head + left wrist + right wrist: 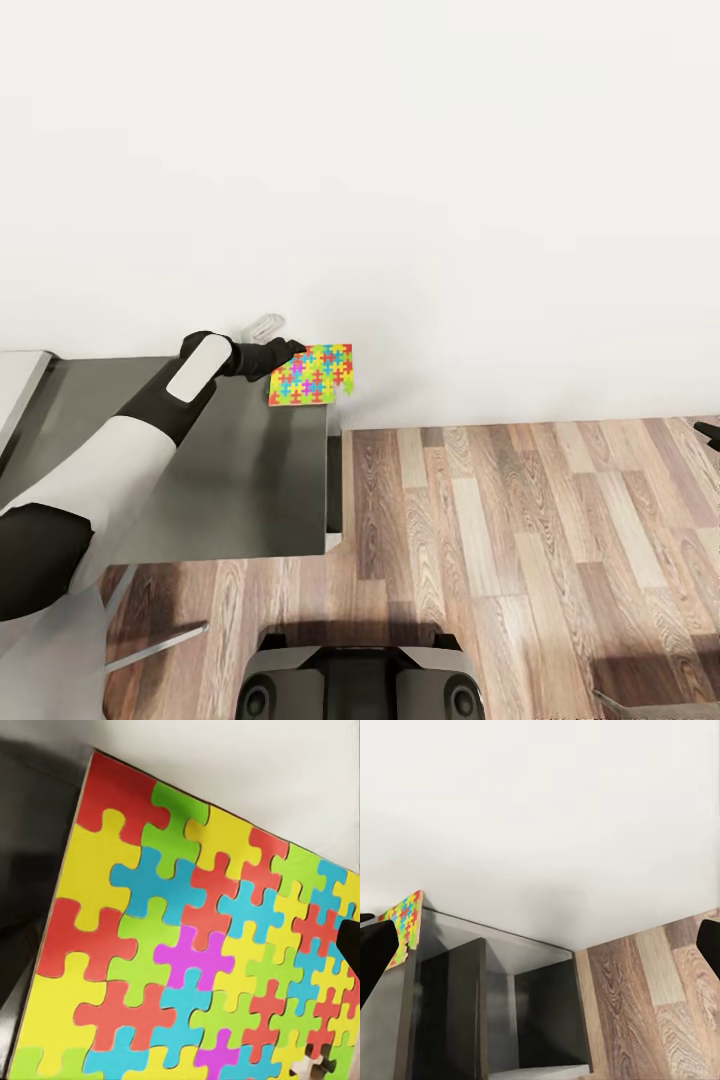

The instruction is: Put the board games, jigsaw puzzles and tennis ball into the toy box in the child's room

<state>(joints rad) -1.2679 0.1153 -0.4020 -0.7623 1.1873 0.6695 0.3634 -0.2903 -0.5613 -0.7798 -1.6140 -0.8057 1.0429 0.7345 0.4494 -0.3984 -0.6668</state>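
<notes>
jigsaw puzzle lies at left hand's fingertips, table corner.

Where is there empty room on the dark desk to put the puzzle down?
The dark grey desk top looks bare from the jigsaw puzzle at its far right corner down to the near edge, bordered by the left arm. The only crowded spot is that far corner by the wall, where the left gripper meets the puzzle.
</notes>
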